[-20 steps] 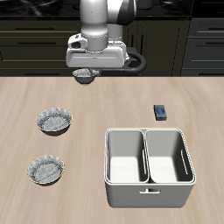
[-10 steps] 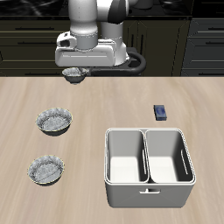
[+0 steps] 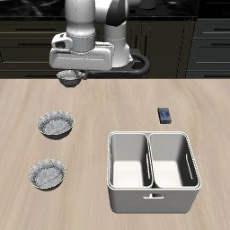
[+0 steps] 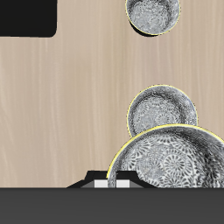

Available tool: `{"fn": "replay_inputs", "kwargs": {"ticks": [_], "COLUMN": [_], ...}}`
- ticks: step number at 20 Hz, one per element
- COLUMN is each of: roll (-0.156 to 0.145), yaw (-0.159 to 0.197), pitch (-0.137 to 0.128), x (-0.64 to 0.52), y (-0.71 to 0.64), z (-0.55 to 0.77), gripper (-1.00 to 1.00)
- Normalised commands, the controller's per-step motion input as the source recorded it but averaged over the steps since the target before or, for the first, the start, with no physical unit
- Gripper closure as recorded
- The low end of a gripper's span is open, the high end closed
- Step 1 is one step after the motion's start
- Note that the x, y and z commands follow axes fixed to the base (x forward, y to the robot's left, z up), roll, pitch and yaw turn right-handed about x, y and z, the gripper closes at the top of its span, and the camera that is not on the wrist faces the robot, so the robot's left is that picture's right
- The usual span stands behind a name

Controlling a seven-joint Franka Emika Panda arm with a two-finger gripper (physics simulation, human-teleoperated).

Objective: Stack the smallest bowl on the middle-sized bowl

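A robot arm reaches over the table's back edge, its gripper [image 3: 70,75] pinching the smallest bowl [image 3: 69,78], a tiny grey fluted bowl, held in the air. Nearer the front, two wider fluted bowls sit apart on bare wood; the paler middle-sized bowl [image 3: 47,174] lies closest to the front edge. Beside them stands a grey two-compartment bin [image 3: 152,171].
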Motion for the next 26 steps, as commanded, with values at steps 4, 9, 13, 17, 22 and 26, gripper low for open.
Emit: {"fn": "replay_inputs", "kwargs": {"ticks": [4,9,13,17,22,26], "roll": [0.017,-0.024,-0.043,-0.034,-0.012,-0.035], "yaw": [-0.019,-0.013,-0.030,-0.018,-0.010,0.004], "pitch": [0.042,0.004,-0.006,0.030,0.027,-0.020], "x": [0.22,0.26,0.29,0.50,0.44,0.40], "y": [0.01,-0.12,-0.18,-0.23,-0.13,-0.05], "z": [-0.06,0.02,0.13,0.04,0.00,0.13], "gripper": [1.00,1.00,1.00,1.00,1.00,1.00]}}
